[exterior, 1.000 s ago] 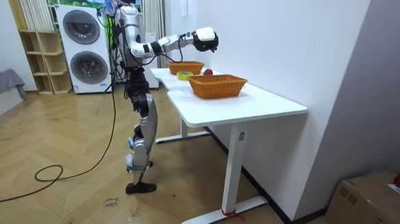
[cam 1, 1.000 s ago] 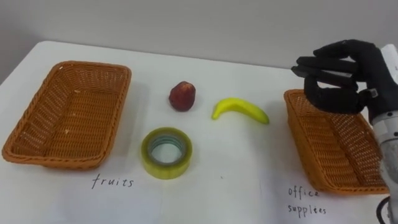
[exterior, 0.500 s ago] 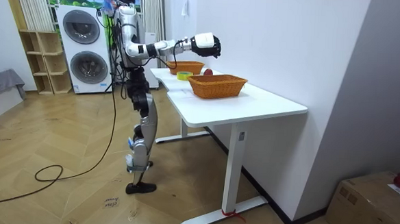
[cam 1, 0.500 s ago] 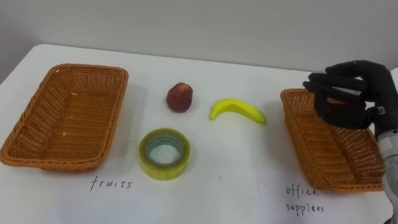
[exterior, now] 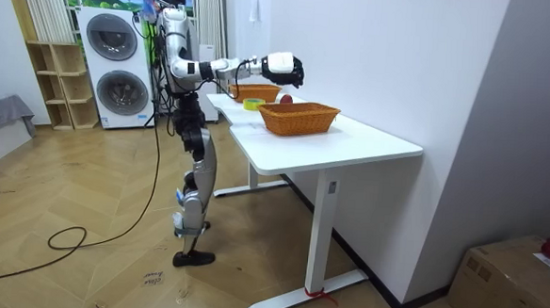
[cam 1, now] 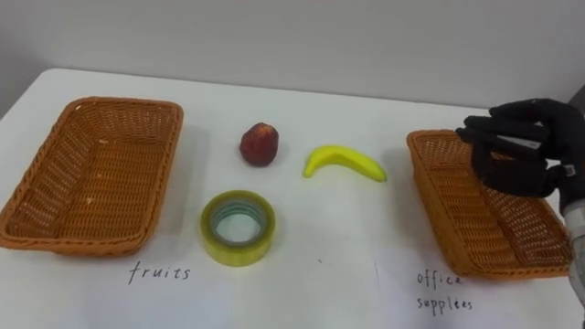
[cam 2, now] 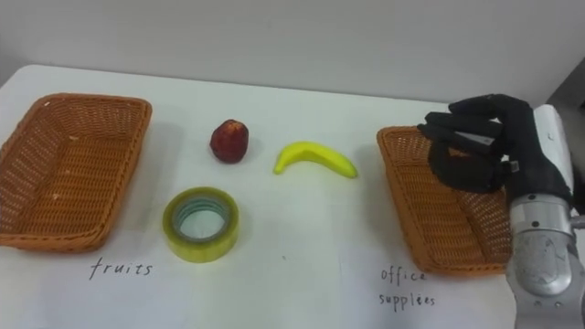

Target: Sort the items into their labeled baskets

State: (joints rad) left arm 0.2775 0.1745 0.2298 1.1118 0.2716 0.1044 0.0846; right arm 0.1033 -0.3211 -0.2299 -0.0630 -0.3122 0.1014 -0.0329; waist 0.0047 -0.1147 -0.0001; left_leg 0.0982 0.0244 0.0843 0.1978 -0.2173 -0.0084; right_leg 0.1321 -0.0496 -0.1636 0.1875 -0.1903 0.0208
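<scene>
1. The yellow tape roll (cam 1: 237,228) lies flat on the desk (cam 1: 320,274), near the front between the two baskets. It is judged light, stiff and a bit slick. It is best pinched across its wall, with one finger through the hole.
2. The banana (cam 1: 344,162) is judged light and soft-skinned, and is best taken round its middle. The red apple (cam 1: 260,144) is judged firm, smooth and prone to rolling, and should be wrapped from above. Both lie apart, mid-desk.
3. The fruits basket (cam 1: 73,244) and the office supplies basket (cam 1: 439,196) are both seen empty.
4. The right robot hand (cam 1: 516,151) is held above the office supplies basket with its fingers curled in. Nothing is seen in it.
5. Compared with a second ago, the hand has been lowered and drawn back over the basket. The items are unmoved, and the slight shift of the whole view is put down to the camera.
</scene>
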